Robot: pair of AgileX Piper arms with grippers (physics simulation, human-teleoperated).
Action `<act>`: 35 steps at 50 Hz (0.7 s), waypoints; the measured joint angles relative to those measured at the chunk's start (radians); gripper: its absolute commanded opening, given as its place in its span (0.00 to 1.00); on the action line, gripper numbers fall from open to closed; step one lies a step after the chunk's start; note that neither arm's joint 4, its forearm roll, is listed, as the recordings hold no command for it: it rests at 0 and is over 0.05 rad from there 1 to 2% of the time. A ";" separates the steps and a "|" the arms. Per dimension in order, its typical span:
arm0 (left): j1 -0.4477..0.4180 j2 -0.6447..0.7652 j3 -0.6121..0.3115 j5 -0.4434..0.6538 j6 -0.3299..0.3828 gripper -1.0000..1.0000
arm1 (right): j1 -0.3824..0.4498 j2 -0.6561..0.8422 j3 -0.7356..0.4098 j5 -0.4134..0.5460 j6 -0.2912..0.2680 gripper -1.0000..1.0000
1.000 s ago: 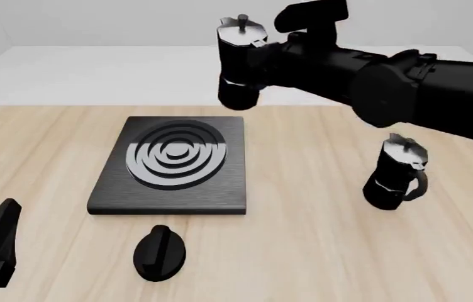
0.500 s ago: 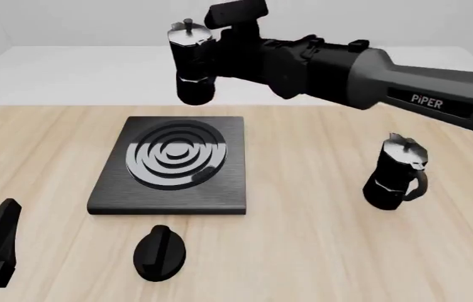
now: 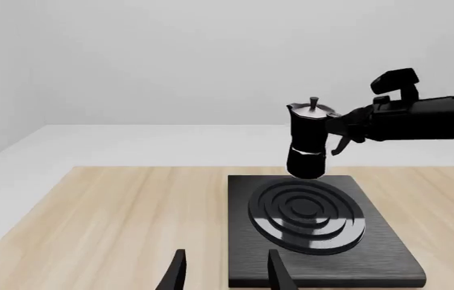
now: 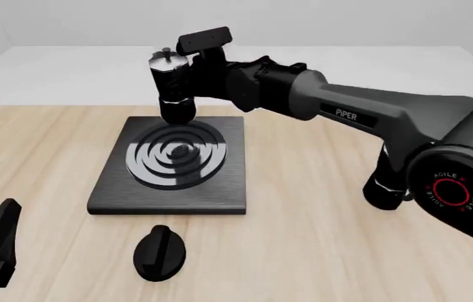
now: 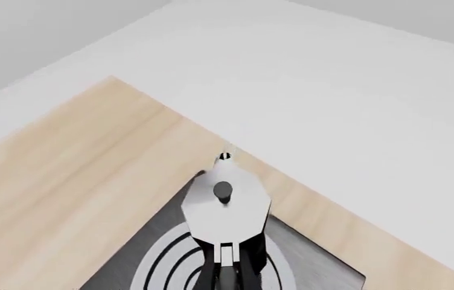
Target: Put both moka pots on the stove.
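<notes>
Since a second ago the right arm has swung the carried moka pot (image 4: pixel 172 85) leftward and down. Pot now hangs upright, in the air over the middle of the stove (image 4: pixel 111 189), not touching it. Left wrist view confirms a gap between pot base and slab.

Right gripper (image 4: pixel 211 78): closed on the pot from its handle side. Fingers themselves mostly hidden behind pot body and arm; exact contact cannot be made out. Right wrist view looks straight down on the silvery lid and knob, burner rings below the pot.

Left gripper (image 3: pixel 223 275): fingers parted, nothing between them, well back from the stove on its near side.

Second moka pot (image 4: pixel 385 187): mostly hidden behind the right arm's base section, only its lower body showing, standing on the table well apart from the stove.

Handling, by judgement: rigid metal body, modest weight, faceted sides give flat faces for the pads. Hinged lid could flap if tilted; keep upright. Best hold looks to be across the waist or upper body, not the knob.

Black oval knob (image 4: pixel 159 251) lies on the table nearby, not part of the job.
</notes>
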 measured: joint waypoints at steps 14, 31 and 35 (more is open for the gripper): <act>0.000 0.000 0.000 0.000 0.000 1.00 | -0.005 0.067 -0.044 0.011 0.007 0.00; 0.000 0.000 0.000 0.000 0.000 1.00 | -0.018 0.126 -0.086 0.021 0.009 0.00; 0.000 0.000 0.000 0.000 0.000 1.00 | -0.021 0.137 -0.094 0.024 0.011 0.00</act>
